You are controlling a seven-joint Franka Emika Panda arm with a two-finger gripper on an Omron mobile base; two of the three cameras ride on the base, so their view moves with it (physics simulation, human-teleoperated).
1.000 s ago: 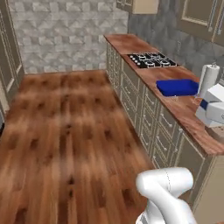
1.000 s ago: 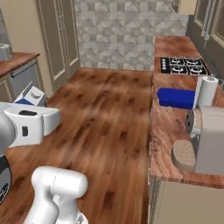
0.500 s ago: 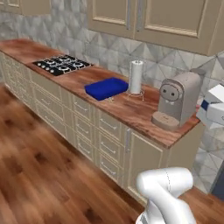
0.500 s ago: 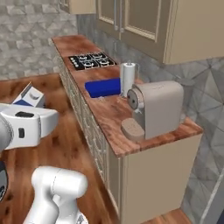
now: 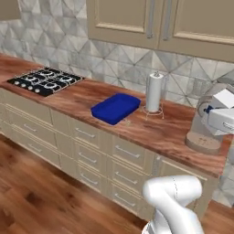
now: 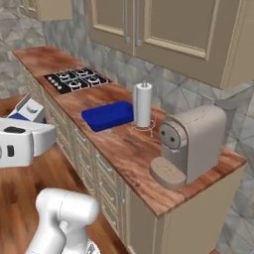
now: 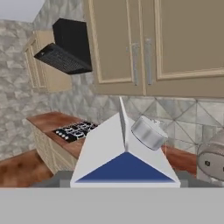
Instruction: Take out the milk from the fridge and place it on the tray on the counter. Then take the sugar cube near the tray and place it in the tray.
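I carry the milk (image 7: 125, 151) out in front of me; in the hand view its white gable top, grey cap and blue band take up the lower centre, so close that my fingers are hidden, and I cannot tell for certain how they stand, though they appear clamped on the carton. The carton also peeks in at the right edge of the left base view (image 5: 222, 104) and the left edge of the right base view (image 6: 26, 108). On the reddish tabletop (image 5: 160, 132) the blue tray (image 5: 115, 108) lies mid-frame, just left of the upright paper-towel roll (image 5: 154, 92). A tiny tan speck, probably the sugar cube (image 5: 127, 122), sits just beside the tray's near right corner. The stove (image 5: 45, 81) is at the left, the coffee machine (image 6: 191, 144) at the right.
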